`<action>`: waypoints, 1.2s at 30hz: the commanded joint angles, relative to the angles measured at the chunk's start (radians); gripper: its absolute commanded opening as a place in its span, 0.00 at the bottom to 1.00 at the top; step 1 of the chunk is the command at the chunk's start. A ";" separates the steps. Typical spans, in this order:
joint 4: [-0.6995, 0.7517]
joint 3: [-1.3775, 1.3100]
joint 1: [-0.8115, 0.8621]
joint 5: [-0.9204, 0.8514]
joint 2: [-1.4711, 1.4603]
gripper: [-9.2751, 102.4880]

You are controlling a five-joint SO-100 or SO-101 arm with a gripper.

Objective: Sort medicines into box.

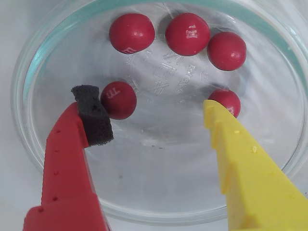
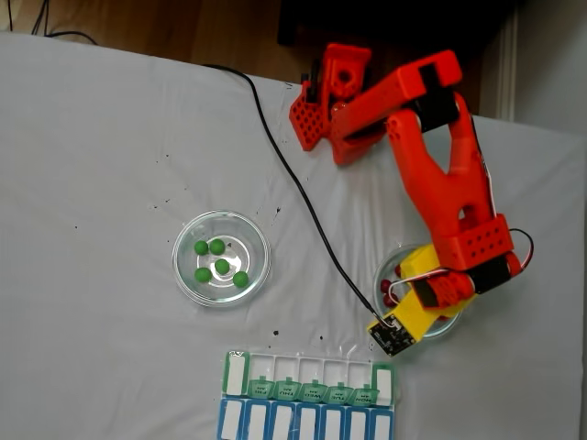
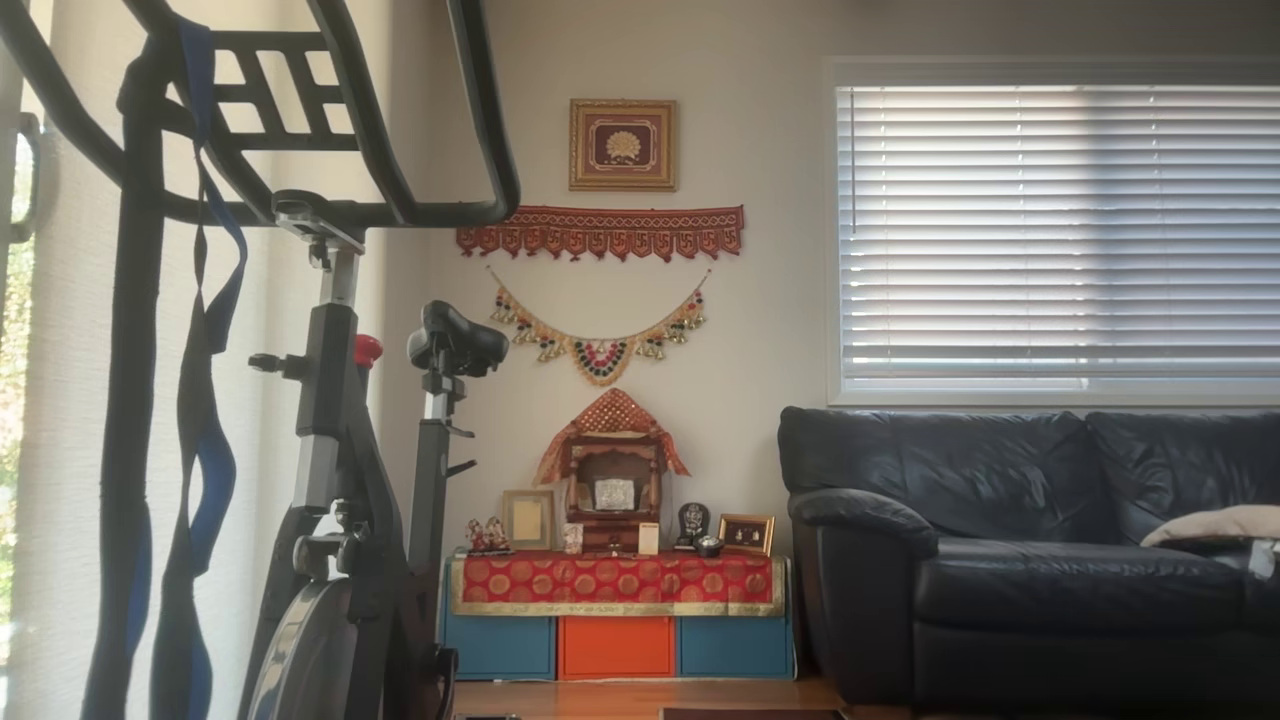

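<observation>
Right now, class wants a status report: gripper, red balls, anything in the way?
Gripper open, low over glass dish. Five red balls inside, none held. Pill organizer unobstructed. Nothing in the way.

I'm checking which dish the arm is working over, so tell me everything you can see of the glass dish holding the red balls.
The glass dish is round, clear and shallow, with a greenish tint along its rim and faint embossed lettering on its base. It sits flat on the white cloth, right of the dish of green balls in the fixed view, largely under the arm there. Five glossy dark red balls lie in it, three in a row at the far side. The open gripper hangs over it, its foam-padded red finger beside one ball.
</observation>
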 commanded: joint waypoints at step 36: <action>-0.031 -0.196 -0.049 0.101 -0.052 0.38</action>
